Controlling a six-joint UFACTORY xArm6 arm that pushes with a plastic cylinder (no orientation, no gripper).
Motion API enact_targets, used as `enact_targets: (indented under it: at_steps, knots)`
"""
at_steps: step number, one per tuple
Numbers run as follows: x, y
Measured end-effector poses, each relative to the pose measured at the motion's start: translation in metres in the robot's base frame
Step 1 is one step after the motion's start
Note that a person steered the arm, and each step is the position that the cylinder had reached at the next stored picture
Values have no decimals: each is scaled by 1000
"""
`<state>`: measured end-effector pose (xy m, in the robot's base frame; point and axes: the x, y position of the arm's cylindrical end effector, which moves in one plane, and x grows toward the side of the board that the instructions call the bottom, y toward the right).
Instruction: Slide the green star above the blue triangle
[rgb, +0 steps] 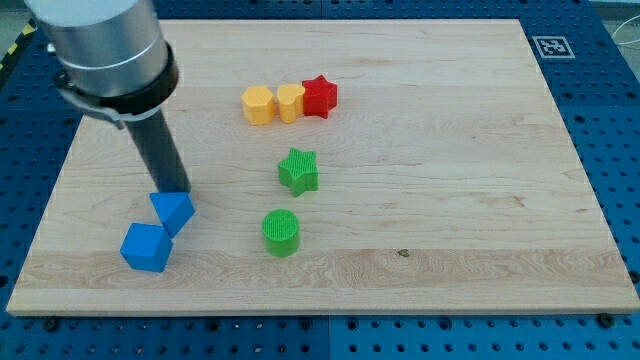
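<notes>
The dark rod's tip (178, 190) is parked touching the blue plastic triangle (173, 211); no fingers are fitted. The green plastic star (298, 170) is untouched; the approach is judged pending, and a leftward push is needed.

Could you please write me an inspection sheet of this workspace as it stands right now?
Surface: pale wooden board, flat, with a printed marker tag at its top right corner.
Job's things: green star near the centre; blue triangle towards the view's left, well apart from the star.
Clutter: blue cube touching the triangle; green cylinder below the star; two yellow blocks and red star in a touching row.
Grippers: none; my tip sits at the triangle's upper edge.
Cables: a thin pale one at the view's top right corner, beyond the table.
Surroundings: blue perforated table.
</notes>
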<state>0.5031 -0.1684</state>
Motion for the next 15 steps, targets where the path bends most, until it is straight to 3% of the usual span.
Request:
enact_targets:
  at_steps: [2,3,6,8,10,15]
  knots:
    - [10,-5]
    - [-7,-2]
    - [-78,134]
    - [-74,198]
    - [-19,174]
    - [-34,107]
